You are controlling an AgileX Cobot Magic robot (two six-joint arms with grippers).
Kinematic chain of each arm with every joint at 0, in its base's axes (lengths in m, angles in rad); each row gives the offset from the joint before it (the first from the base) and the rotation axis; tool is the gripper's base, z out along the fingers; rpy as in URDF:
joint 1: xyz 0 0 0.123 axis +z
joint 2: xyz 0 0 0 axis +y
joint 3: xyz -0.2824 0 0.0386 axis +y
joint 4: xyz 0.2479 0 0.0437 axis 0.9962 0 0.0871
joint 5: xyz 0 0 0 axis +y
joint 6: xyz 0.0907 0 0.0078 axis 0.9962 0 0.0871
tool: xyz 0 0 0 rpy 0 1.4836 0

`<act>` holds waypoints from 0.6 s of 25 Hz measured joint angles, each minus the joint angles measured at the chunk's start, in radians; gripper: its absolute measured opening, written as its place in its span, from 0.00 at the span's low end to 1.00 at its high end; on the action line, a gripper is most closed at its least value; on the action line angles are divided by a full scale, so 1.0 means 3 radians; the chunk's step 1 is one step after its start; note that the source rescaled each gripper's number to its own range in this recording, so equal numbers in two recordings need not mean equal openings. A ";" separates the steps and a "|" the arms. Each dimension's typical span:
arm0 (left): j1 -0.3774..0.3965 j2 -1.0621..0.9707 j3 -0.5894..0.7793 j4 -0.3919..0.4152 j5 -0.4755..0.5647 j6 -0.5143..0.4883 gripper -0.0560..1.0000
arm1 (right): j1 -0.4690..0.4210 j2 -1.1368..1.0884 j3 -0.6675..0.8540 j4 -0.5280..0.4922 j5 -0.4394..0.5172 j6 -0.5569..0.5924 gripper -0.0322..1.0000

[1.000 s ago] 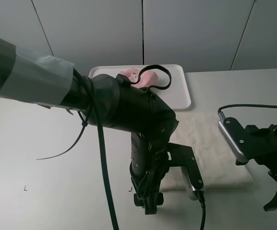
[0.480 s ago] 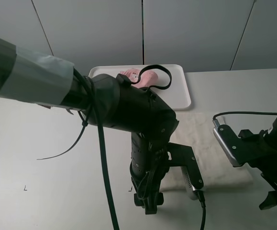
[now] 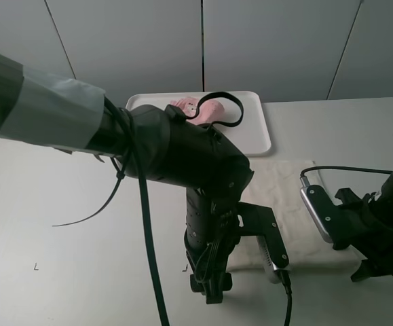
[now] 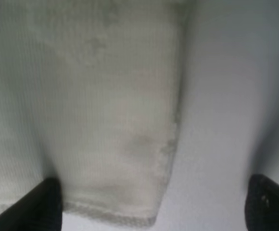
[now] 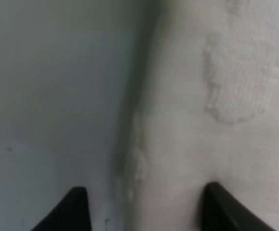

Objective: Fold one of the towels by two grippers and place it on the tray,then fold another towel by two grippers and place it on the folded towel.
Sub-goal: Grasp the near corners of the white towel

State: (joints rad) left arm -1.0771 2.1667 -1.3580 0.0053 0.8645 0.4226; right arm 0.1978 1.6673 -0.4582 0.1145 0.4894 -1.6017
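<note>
Over the last second the right arm has swung in and sunk toward the near edge of the cream terry towel (image 3: pixel 284 197), while the left arm stays put. The left pincer (image 4: pixel 161 208) and right pincer (image 5: pixel 148 209) are both spread, gripping nothing, and each straddles a towel border. A two-handed pinch seems next. The towel lies on the pale grey table (image 3: pixel 60 204), just before the white rectangular plastic tray (image 3: pixel 261 130) holding a folded pink towel (image 3: pixel 212 109). Grey wall panels (image 3: pixel 135 47) stand behind.

table (image 3: pixel 47 204) L side open | L arm (image 3: pixel 182 156) blocks mid, overhangs tray (image 3: pixel 260 139) | R rear open
</note>
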 joint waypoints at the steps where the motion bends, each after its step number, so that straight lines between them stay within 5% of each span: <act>1: 0.0000 0.0000 0.0000 0.0000 0.0000 0.0000 0.98 | 0.0000 -0.0006 0.0035 0.0000 -0.0096 0.0000 0.48; 15: 0.0000 0.0000 0.0000 0.0054 -0.0040 -0.0080 0.98 | 0.0003 -0.0056 0.0165 -0.0043 -0.0408 0.0007 0.06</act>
State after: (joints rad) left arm -1.0771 2.1667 -1.3580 0.0216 0.8525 0.3986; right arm 0.1986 1.6506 -0.4088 0.1015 0.3671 -1.5997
